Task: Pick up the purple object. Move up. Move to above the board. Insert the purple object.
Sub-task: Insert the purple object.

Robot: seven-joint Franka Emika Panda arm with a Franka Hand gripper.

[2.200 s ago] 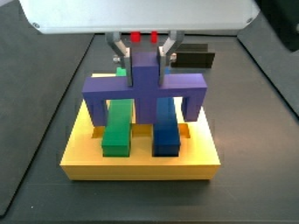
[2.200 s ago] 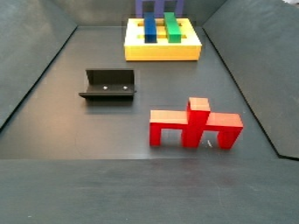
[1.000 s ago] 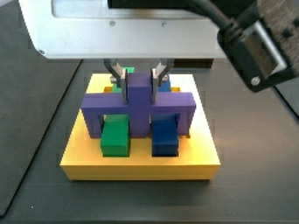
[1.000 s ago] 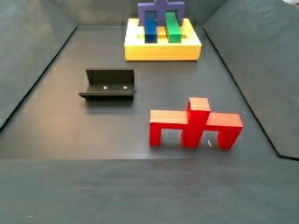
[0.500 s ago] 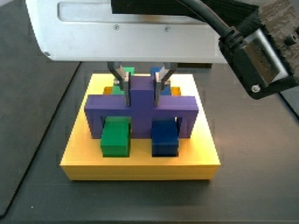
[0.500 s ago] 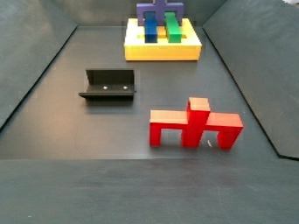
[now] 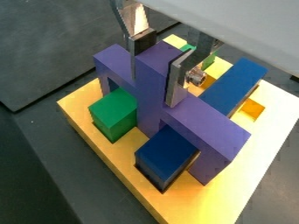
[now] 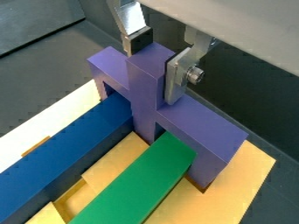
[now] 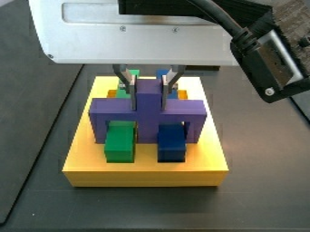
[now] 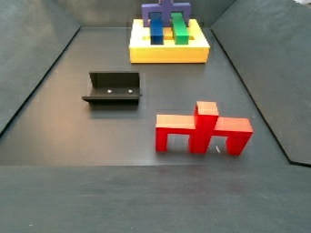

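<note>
The purple object (image 9: 145, 111) sits low on the yellow board (image 9: 145, 169), its crossbar spanning the middle. Its legs straddle the green bar (image 9: 120, 140) and the blue bar (image 9: 172, 142). My gripper (image 9: 145, 80) hangs straight above the board, shut on the central upright stem. In both wrist views the silver fingers (image 7: 184, 77) press the two sides of the stem: gripper (image 7: 162, 63), gripper (image 8: 158, 59), purple object (image 8: 146, 92). In a side view the purple object (image 10: 162, 13) stands on the board (image 10: 170, 55) at the far end; the gripper is out of that view.
A red piece (image 10: 203, 132) stands on the dark floor nearer the front. The fixture (image 10: 112, 88) stands to its left, between it and the board. Sloping dark walls (image 10: 36, 82) bound the floor. The white arm housing (image 9: 133, 32) looms over the board.
The gripper has lowered the purple object over the board, so its legs now reach down beside the green and blue bars. The grip has not changed.
</note>
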